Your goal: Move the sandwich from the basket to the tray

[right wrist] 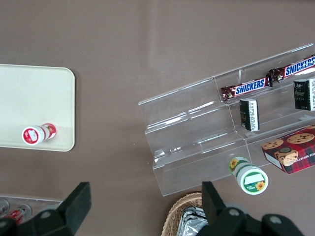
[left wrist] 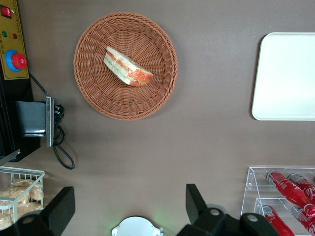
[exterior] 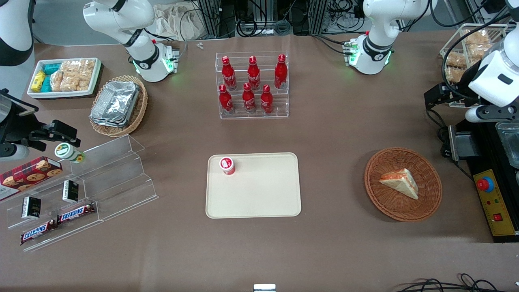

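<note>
**Sandwich in the basket, jaws high and open**

Toward the working arm's end of the worktop (exterior: pixel 332 162), the round reddish-brown basket (exterior: pixel 403 211) sits flat with the sandwich (exterior: pixel 400 183) lying inside it. The wedge rests on its side near the basket's middle, pale bread uppermost, with an orange-red and green filling edge showing. In the left wrist view the same basket (left wrist: pixel 98 93) and sandwich (left wrist: pixel 127 67) are seen from above, and nothing touches either.

The left arm's gripper (left wrist: pixel 129 209) hangs well above the worktop, clear of the basket, near a wire rack of bagged tan snacks (exterior: pixel 466 48). Its jaws stand wide open and hold nothing; both dark fingers (left wrist: pixel 59 211) show with bare brown surface between them.

The cream tray (exterior: pixel 259 202) lies flat near the centre of the worktop, well apart from the basket. A small red-and-white capped cup (exterior: pixel 228 165) stands on it at the corner farther from the front camera, on the parked arm's side; the rest of the tray is bare. Farther from the front camera than the tray, a clear acrylic stand (exterior: pixel 284 113) carries six red bottles (exterior: pixel 253 73) in two rows. A black control box (exterior: pixel 494 202) with a red button lies just beside the basket at the worktop's edge.
</note>
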Action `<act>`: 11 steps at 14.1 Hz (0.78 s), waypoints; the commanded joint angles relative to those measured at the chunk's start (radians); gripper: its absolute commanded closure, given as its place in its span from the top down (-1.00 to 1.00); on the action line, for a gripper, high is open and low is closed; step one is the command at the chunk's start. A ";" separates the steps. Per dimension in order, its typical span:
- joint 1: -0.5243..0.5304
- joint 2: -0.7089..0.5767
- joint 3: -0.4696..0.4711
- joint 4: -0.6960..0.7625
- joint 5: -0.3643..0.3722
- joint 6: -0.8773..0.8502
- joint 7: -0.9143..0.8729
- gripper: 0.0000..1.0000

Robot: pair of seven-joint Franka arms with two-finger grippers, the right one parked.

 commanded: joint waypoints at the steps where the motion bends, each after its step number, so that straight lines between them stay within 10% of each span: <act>1: -0.001 -0.005 0.000 -0.016 0.001 0.003 -0.006 1.00; 11: 0.002 -0.008 0.000 -0.019 0.021 0.003 -0.009 1.00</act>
